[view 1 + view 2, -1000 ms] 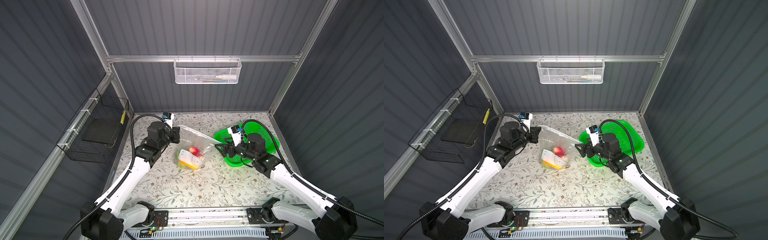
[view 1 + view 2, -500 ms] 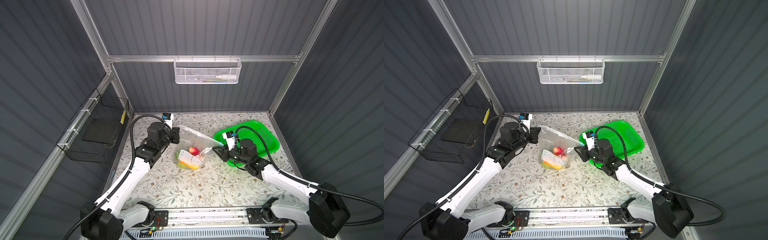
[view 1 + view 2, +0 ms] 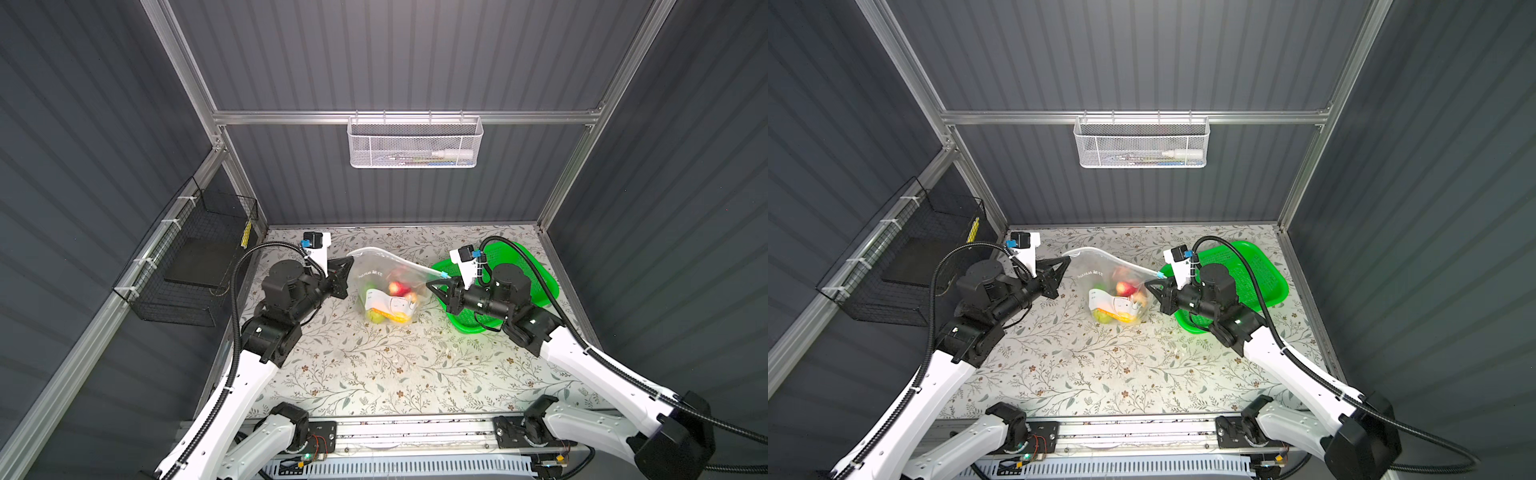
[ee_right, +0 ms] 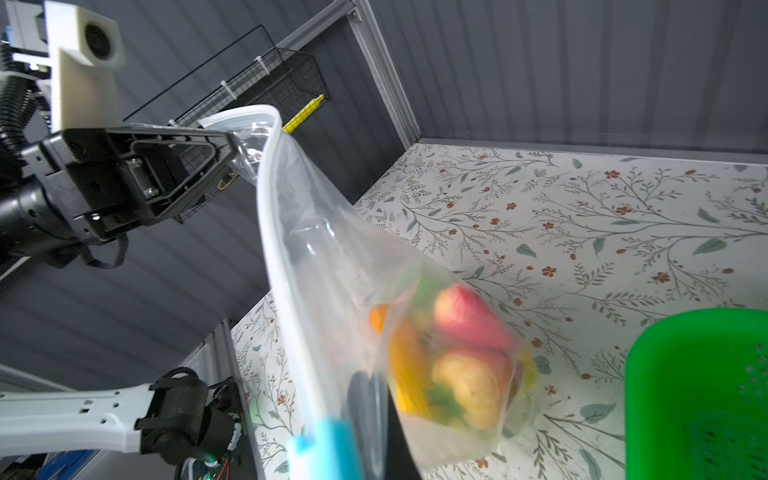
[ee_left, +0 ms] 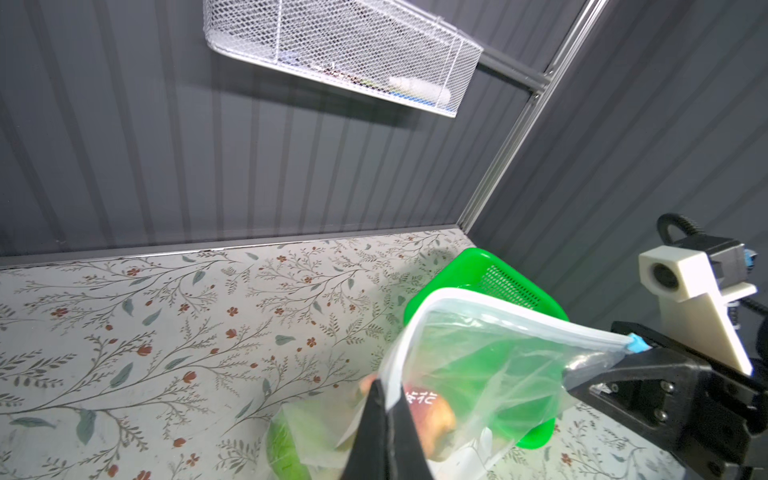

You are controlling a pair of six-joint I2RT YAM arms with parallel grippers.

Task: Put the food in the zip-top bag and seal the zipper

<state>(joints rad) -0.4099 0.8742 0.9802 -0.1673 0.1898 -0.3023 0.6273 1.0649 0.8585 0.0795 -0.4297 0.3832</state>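
Left gripper (image 3: 349,261) and right gripper (image 3: 430,284) are pinching opposite top corners of the crinkly clear zip-top bag (image 3: 376,272), rounded food (image 3: 397,300) bulging inside.

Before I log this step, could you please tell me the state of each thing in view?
left gripper: shut on a top corner of the zip-top bag.
right gripper: shut on the bag beside the blue slider.
zip-top bag: hung between both grippers.
food: inside the bag.
blue slider: at the right-gripper end of the zipper.
green basket: empty where visible.
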